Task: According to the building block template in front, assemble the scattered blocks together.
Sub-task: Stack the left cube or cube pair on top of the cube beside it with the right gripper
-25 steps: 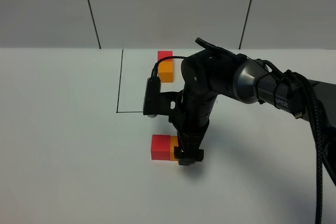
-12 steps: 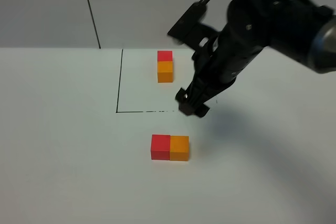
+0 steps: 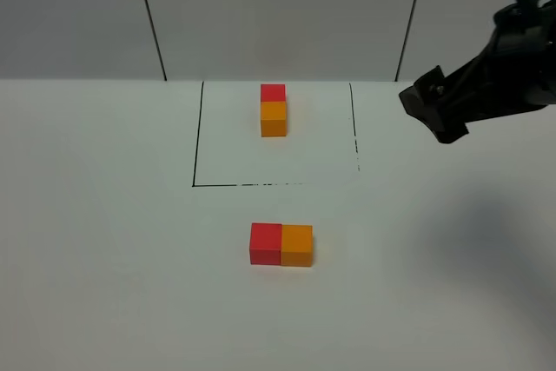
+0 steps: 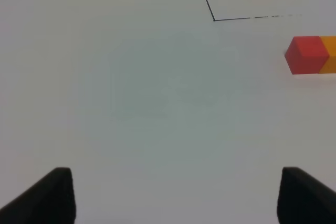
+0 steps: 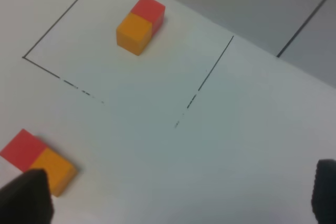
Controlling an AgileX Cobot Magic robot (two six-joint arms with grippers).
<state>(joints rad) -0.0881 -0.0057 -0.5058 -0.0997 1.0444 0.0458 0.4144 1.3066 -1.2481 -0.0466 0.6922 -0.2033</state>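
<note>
The bench [image 3: 104, 241] is a plain matte white surface, bare around the blocks apart from a thin black-line square [image 3: 197, 136] drawn toward its far edge, its near and right lines broken into dashes. Behind the far edge stand grey wall panels [image 3: 278, 15] split by dark seams. Nothing stands between the blocks and either arm.

The building block template [image 3: 274, 110], a small red cube joined to a small orange one, sits inside the square near the far line, red farther back. The scattered blocks lie just outside the square's near line, about mid-bench: the red cube [image 3: 265, 243] and the orange cube [image 3: 297, 245], both matte and sharp-edged, touch side by side, red toward the left edge.

The right jaws [image 3: 434, 112] hang above the bench's right side, well apart from both pairs, spread wide and holding nothing. The left jaws [image 4: 173, 192] are likewise wide open and empty, with the red cube off to one side ahead of them
</note>
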